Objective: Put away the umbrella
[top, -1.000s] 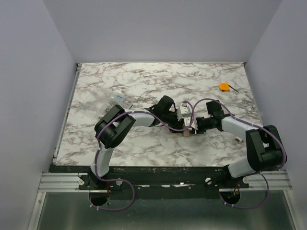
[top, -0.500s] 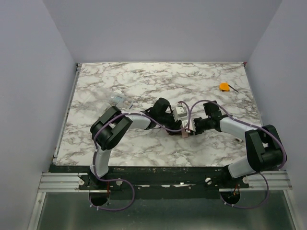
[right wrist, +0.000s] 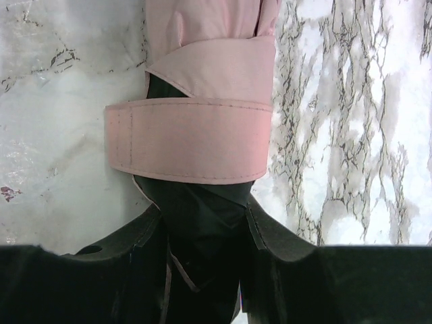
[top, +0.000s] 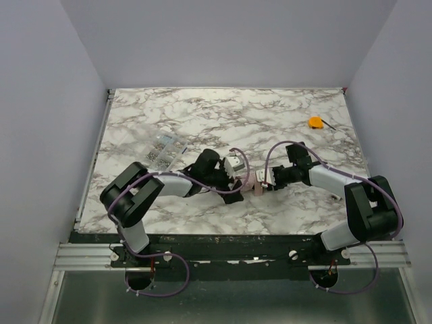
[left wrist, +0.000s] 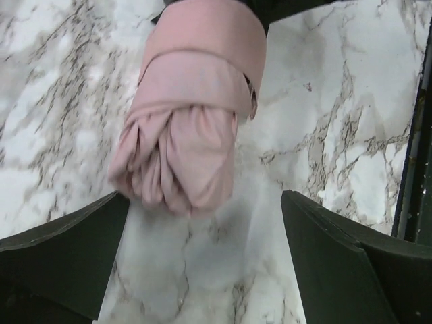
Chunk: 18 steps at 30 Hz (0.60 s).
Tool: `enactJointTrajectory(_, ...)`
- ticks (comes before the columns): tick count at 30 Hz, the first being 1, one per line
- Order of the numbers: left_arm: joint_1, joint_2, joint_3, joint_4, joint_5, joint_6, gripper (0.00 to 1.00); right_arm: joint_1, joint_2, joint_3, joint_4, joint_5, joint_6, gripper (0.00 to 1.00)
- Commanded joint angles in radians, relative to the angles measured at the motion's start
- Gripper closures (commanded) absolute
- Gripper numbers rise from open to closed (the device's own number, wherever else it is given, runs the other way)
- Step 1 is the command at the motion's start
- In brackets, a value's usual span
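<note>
The left arm had drawn back toward its own side since a second before. Its elbow had swung out to the near left, and its wrist had pulled away from the right arm's wrist, uncovering more of the marbled bench [top: 202, 115].

Nearest the bases, at mid-bench, the two wrists faced each other with the umbrella [left wrist: 192, 135] lying flat between them. The left gripper [left wrist: 204, 209] had its jaws wide apart, with blunt, matte, dark fingers [left wrist: 61, 250] at either side of the umbrella's bunched end and touching none of it. That end was a soft wad of thin pale pink fabric, pleated into rounded folds.

The right gripper [right wrist: 202, 226] had its jaws clamped on the umbrella's other end, pressing a dark, creased stretch of cloth between them. Just beyond them, a flat pink strap [right wrist: 189, 142] with stitched edges was wrapped around the bundle, and a smooth pink panel overlapped it above.

Farther back on the left lay a clear compartment box of small metal parts [top: 160, 150]. Well apart, toward the far right, sat a small orange object [top: 315, 122].
</note>
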<state>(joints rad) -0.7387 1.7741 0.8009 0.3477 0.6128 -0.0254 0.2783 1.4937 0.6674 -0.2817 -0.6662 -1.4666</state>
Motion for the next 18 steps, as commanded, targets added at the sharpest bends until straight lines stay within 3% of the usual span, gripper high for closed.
enactJointTrajectory(1, 0.003, -0.184, -0.218, 0.264, -0.141, -0.067, 0.02, -0.009, 0.062, -0.037, -0.152, 0.152, 0.013, 0.97)
enactJointTrajectory(5, 0.051, -0.263, -0.413, 0.623, -0.087, -0.28, 0.02, -0.008, 0.072, -0.027, -0.159, 0.155, 0.016, 0.97)
enactJointTrajectory(9, 0.1, -0.22, -0.51, 0.876, -0.005, -0.568, 0.02, -0.008, 0.09, -0.004, -0.174, 0.156, 0.042, 0.97)
enactJointTrajectory(13, 0.044, -0.161, -0.609, 1.093, -0.063, -0.651, 0.05, -0.006, 0.117, 0.028, -0.22, 0.164, 0.058, 0.97)
enactJointTrajectory(18, -0.083, -0.062, -0.611, 1.164, -0.226, -0.699, 0.23, 0.005, 0.151, 0.052, -0.25, 0.192, 0.09, 0.97)
